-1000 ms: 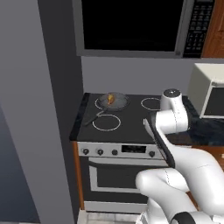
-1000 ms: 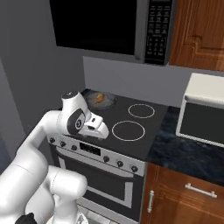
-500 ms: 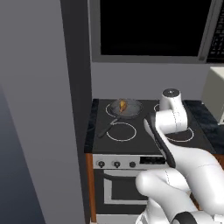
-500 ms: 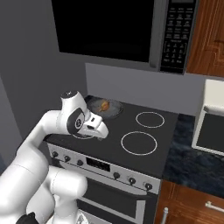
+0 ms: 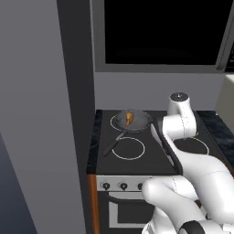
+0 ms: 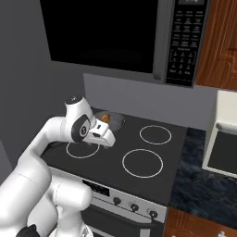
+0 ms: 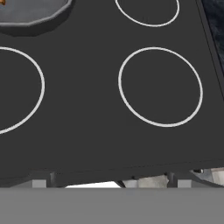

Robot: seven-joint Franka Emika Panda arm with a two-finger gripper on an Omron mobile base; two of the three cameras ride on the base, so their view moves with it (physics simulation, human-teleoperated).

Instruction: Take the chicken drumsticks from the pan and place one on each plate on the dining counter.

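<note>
**Drumstick in pan, pincer not yet over it**

The golden-orange chicken drumstick (image 5: 129, 118) lies in the pan (image 5: 138, 121) on the stove's (image 5: 132, 155) rear left burner; the pan's handle (image 5: 113, 142) runs toward the front left. The pincer (image 6: 102, 137) hangs released, empty, above the cooktop, just right of the pan. The coming reach must travel leftward and back. No second drumstick can be made out.
</note>
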